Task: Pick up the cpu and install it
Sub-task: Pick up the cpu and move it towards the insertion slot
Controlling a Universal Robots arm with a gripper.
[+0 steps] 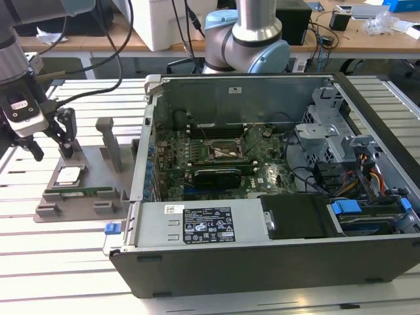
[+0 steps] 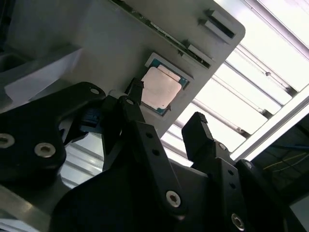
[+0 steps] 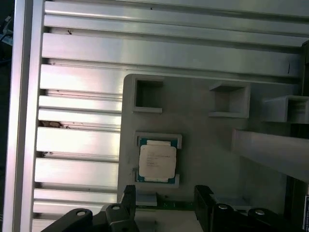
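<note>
The cpu (image 1: 69, 175) is a small square chip with a silver top. It lies flat in a recess of the grey holder tray (image 1: 98, 164) at the exterior view's left. Both wrist views show it too, the cpu (image 2: 161, 89) and cpu (image 3: 157, 162) sitting in its pocket. My gripper (image 1: 49, 143) hangs just above the tray, a little off from the chip. Its black fingers (image 2: 136, 94) stand apart with nothing between them. In the first wrist view the gripper (image 3: 165, 192) sits close to one edge of the chip, not touching it.
An open computer case (image 1: 367, 259) lies to the exterior view's right of the tray, motherboard and empty socket (image 1: 226, 152) exposed. A green memory stick (image 1: 82, 193) lies along the tray's near edge. Grey upright posts (image 1: 108, 141) rise from the tray. The table is slatted aluminium (image 1: 59, 262).
</note>
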